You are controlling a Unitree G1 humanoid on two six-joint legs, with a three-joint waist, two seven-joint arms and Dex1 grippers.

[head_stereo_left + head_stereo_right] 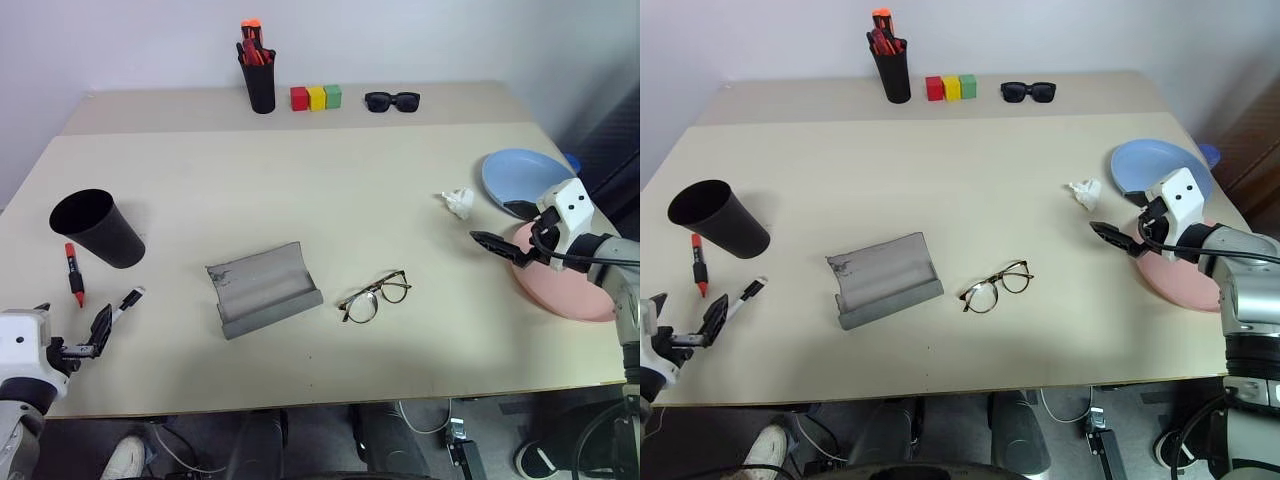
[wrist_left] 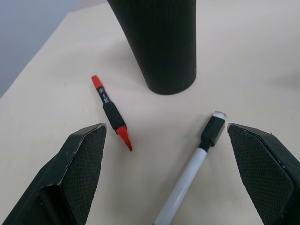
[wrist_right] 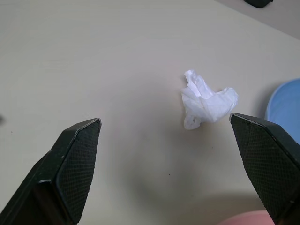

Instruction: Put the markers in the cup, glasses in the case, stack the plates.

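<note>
1. Nothing is sorted yet, and the layout says so: the cup (image 1: 97, 227) stands upright near the table's left edge, with the red marker (image 1: 73, 272) lying flat just beside its base and the black marker (image 1: 127, 300) lying a little nearer the robot. Both are loose on the table (image 1: 330, 190), within easy reach of the left arm.
2. The case (image 1: 262, 290) lies open in the middle of the table, lid laid back, so it looks ready to receive; the glasses (image 1: 375, 297) rest just to its right, apart from it.
3. Over on the right, the blue plate (image 1: 520, 180) and the pink plate (image 1: 565, 290) sit side by side, rims overlapping or touching, not stacked. A crumpled tissue (image 1: 458, 203) lies near the blue one.
4. Left gripper (image 2: 168, 154): jaws spread wide, empty, hovering low with the black marker lying between its fingers (image 2: 82, 164) in the wrist view. That reads as lining up a pick.
5. Right gripper (image 3: 168, 159): also wide open and holding nothing, poised above the pink plate's left rim and pointing toward the tissue.
</note>
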